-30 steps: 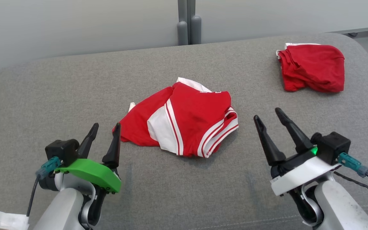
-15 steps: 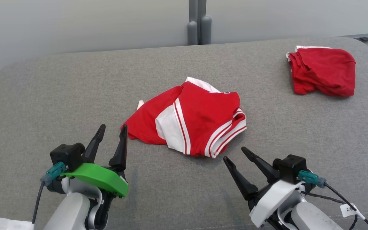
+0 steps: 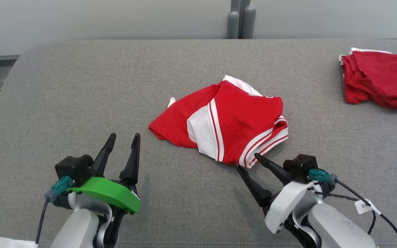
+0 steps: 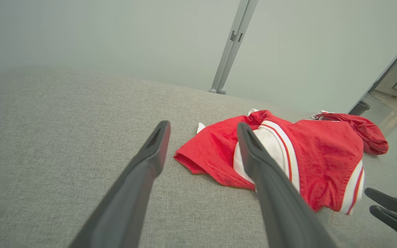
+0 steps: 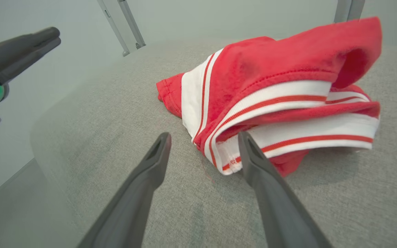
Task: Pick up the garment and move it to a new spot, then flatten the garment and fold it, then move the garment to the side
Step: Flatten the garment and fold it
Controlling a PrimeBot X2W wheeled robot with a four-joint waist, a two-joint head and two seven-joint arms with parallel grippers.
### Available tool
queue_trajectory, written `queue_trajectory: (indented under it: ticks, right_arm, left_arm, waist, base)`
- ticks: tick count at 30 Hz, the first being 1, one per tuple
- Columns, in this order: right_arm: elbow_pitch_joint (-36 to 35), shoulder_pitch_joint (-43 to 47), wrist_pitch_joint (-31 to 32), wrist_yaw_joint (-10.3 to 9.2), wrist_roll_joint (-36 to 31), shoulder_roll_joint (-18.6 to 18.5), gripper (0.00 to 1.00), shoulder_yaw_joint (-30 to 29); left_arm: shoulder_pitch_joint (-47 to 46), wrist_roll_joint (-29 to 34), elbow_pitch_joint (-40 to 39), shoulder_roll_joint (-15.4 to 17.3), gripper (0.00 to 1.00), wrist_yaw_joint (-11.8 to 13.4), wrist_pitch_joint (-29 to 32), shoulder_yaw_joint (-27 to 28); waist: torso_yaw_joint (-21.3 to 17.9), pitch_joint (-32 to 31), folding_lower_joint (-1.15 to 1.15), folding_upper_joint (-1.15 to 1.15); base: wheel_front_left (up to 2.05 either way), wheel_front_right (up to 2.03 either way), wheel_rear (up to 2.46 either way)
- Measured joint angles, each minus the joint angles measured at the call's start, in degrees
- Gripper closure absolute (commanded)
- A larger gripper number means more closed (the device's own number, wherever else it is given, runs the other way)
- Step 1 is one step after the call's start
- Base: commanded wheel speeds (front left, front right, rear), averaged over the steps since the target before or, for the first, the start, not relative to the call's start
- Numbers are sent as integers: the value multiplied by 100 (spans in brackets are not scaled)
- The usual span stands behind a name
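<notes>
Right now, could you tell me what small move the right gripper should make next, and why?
Probably ease the right gripper forward a touch and close on the striped hem of the garment. It stands open, its tips just reaching that near corner; the left gripper hangs open, short of the cloth.

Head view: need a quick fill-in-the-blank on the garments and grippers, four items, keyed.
1. The left gripper and right gripper both have their jaws ____.
2. The gripper whose fingertips are nearest the hem of the striped garment is the ____ one.
3. The plain garment at the far right of the grey surface is coloured ____.
4. The mount behind the left gripper's fingers is coloured ____.
Missing words: open; right; red; green.
</notes>
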Motion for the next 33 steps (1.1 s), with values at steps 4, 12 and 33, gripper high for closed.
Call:
queue_trajectory:
  ticks: [4,12,33]
  right_arm:
    - [188,-121,51,0,109,11,0,142]
    - [435,-343,41,0,226,62,100,292]
    - [153,-825,-517,0,546,-231,100,-491]
  left_arm:
    - [30,30,-18,-2,0,-1,-1,33]
    - [51,32,-27,-7,0,-8,0,134]
    - [302,47,51,9,0,-32,0,349]
  waist:
    - [107,67,0,0]
    - [185,129,0,0]
    - [-314,105,0,0]
  base:
    - [0,0,0]
    - [0,0,0]
    - [0,0,0]
